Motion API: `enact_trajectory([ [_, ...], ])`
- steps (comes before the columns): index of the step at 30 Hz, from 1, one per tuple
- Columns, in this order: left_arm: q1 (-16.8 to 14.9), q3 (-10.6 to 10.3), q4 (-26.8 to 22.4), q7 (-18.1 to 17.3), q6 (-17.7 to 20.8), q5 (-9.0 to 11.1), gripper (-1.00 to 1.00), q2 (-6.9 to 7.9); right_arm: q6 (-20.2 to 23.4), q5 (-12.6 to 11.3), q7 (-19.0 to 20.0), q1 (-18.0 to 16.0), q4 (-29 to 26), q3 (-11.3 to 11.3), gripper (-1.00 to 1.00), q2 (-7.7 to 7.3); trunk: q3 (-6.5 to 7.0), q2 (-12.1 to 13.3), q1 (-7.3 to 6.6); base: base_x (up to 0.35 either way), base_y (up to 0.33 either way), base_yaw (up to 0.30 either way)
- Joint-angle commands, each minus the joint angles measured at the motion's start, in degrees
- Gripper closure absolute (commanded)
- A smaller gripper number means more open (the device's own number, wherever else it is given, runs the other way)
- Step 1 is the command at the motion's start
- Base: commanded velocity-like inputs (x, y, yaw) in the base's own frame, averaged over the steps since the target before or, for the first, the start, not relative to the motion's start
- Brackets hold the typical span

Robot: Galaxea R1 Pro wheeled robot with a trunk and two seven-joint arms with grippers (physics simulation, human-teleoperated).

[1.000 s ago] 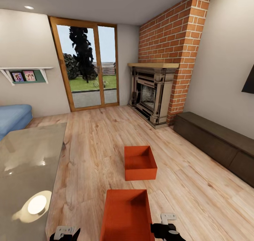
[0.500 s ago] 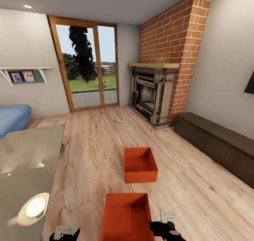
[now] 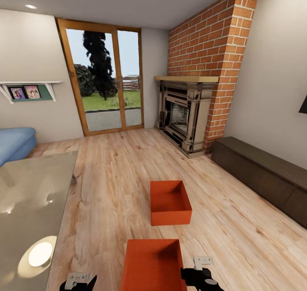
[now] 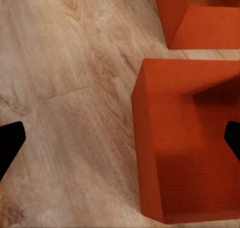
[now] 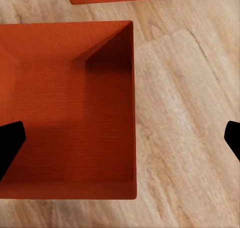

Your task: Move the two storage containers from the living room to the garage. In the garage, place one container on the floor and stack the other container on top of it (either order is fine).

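Two orange-red open-top rectangular bins, near (image 3: 153, 265) and far (image 3: 169, 202), on light wood-plank floor (image 3: 115, 184); left hand (image 4: 120, 138) and right hand (image 5: 120, 143) spread, empty.

Light wood-plank floor (image 3: 111, 184) is seen carrying two orange-red bins: near bin (image 3: 152, 265) at 6 o'clock, far bin (image 3: 169, 202) just beyond, toward 12, apart.
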Motion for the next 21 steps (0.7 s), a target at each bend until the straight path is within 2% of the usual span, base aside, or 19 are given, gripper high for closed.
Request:
enact_trajectory([
  [1, -0.04, 0.23, 0.07, -0.60, 0.03, 0.55, -1.00, 0.00, -0.19, 0.02, -0.19, -0.03, 0.06, -0.01, -1.00, 0.02, -0.06, -0.03, 0.00, 0.021, 0.000, 0.000],
  [11, -0.04, 0.22, 0.07, -0.60, 0.03, 0.55, -1.00, 0.00, -0.19, 0.02, -0.19, 0.01, 0.06, -0.04, -1.00, 0.02, -0.06, -0.03, 0.00, 0.008, -0.002, 0.000],
  [21, -0.04, 0.22, 0.07, -0.60, 0.03, 0.55, -1.00, 0.00, -0.19, 0.02, -0.19, 0.01, 0.06, -0.05, -1.00, 0.02, -0.06, -0.03, 0.00, 0.055, -0.063, 0.000],
])
